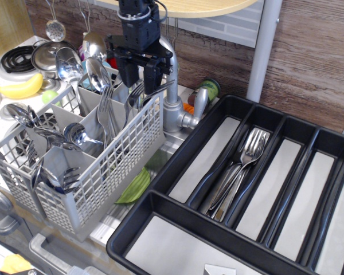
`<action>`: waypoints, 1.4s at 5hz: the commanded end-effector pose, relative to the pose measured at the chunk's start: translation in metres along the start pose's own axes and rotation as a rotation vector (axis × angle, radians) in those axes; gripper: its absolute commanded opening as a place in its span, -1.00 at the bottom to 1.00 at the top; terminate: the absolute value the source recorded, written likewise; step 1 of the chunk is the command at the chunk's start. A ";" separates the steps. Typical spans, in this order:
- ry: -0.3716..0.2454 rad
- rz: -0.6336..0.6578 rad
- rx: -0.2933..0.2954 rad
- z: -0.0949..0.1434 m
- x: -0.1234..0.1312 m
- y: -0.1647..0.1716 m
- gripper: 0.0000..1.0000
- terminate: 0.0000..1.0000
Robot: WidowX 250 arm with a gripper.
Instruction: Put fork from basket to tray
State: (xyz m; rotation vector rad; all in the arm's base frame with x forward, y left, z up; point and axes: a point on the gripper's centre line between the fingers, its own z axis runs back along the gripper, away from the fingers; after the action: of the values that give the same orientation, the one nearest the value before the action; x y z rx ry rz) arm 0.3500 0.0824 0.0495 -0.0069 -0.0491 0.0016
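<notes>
We see the large black plastic divided tray [160, 220] nearest the camera, well below and to the right of the hand; a few shiny silver forks [249, 150] lie in one of its long narrow compartments, tines toward the far wall; a flat green leaf-shaped piece [135, 186] sits between tray and basket, below the hand; the light grey mesh-walled plastic cutlery basket [112, 169] stands below and left of the hand, its near compartments holding round-bowled silver spoons [74, 136]; the black robot gripper [136, 67] hangs over the basket's far right compartment, fingers pointing down into it; the slim silver metal fork [143, 90] with its tines up stands in that compartment, right at the fingertips; we cannot tell whether the fingers are closed on it or just beside it; the silver metal tap [173, 106] rises just right of the hand, behind the basket's corner; a yellow banana [18, 89] and a black coiled hob ring [17, 57] lie far left of the hand, at the back.
</notes>
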 end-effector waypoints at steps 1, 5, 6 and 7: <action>-0.022 0.006 0.039 0.018 0.008 -0.004 -1.00 -1.00; 0.061 0.065 0.365 0.116 -0.003 -0.024 -1.00 -1.00; 0.055 0.066 0.395 0.148 -0.002 -0.033 -1.00 -1.00; 0.021 0.066 0.399 0.176 0.002 -0.043 -1.00 -1.00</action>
State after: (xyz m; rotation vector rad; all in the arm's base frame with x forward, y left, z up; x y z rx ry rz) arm 0.3480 0.0272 0.2099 0.3031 0.0518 0.0654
